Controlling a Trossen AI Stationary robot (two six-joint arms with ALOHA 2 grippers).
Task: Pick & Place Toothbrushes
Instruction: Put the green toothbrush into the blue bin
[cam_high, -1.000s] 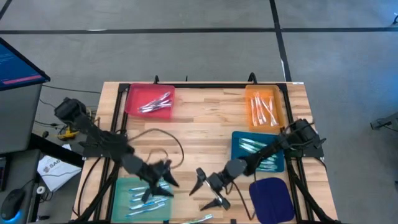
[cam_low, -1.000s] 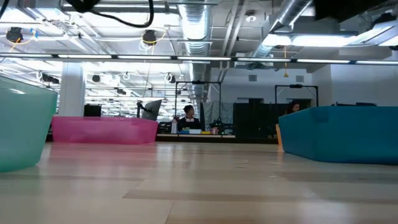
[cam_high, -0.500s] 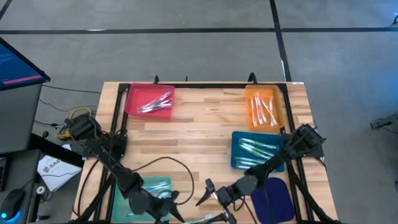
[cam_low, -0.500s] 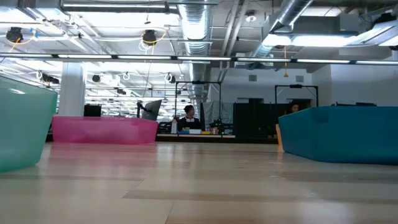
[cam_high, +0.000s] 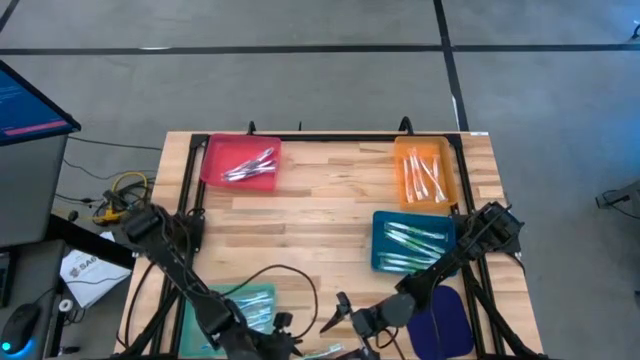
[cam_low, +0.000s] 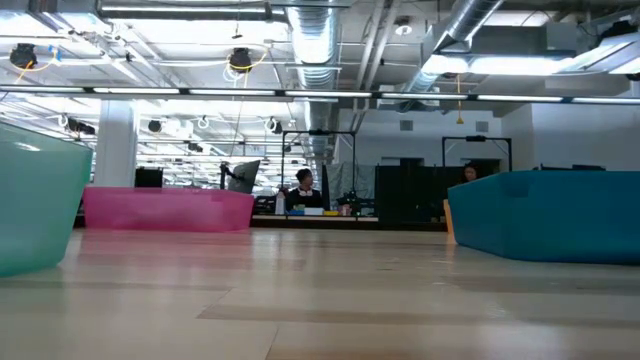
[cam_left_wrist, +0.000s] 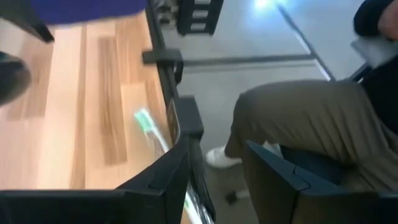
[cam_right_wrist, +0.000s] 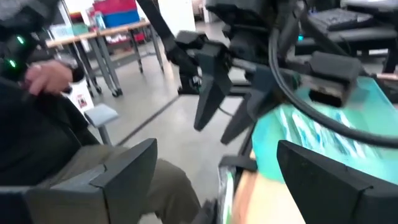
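**Left gripper over the stray toothbrush**

Left gripper (cam_left_wrist: 217, 168), jaws parted and holding nothing, hangs above a thin white, green-headed plastic toothbrush (cam_left_wrist: 152, 129) at the wooden table's (cam_high: 330, 215) bottom edge in the high view. Best centre the handle between the fingers before closing. Right gripper (cam_high: 345, 318) waits nearby, open, empty.

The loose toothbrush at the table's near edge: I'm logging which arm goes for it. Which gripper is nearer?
Left. The left gripper hangs just beside the loose toothbrush; the right gripper stands open slightly farther, above and beyond it.
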